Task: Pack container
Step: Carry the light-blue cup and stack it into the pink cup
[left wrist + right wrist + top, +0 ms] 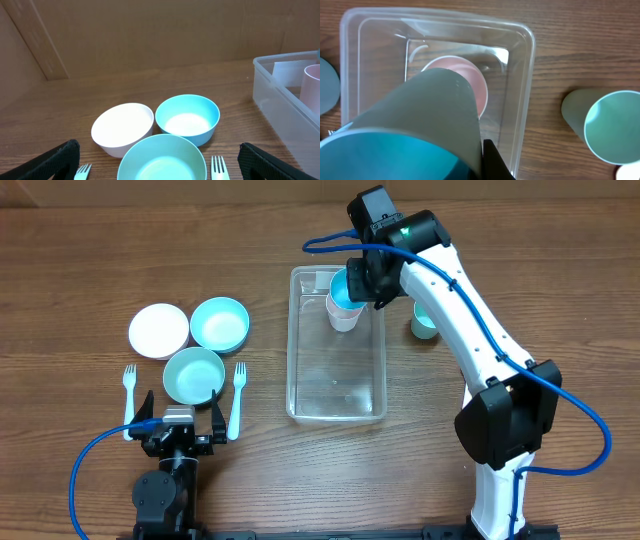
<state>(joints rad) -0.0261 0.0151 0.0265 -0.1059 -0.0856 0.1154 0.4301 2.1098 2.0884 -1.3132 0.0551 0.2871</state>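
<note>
Your right pincer [363,280] seems pinched on a teal cup [420,125], held over the pink cup [472,80] in the clear container [335,380] at the middle of the worktop [80,260]. Your left pincer [181,404] sits spread beside the bowls [193,375].

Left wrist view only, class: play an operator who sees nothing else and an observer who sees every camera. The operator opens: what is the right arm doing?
Observer: The right gripper holds a teal cup over the container's far end.
Operator: What is under it?
Observer: A pink cup, standing inside the container, mouth up.
Operator: Any cups outside?
Observer: A second teal cup, on the table right of the container.
</note>
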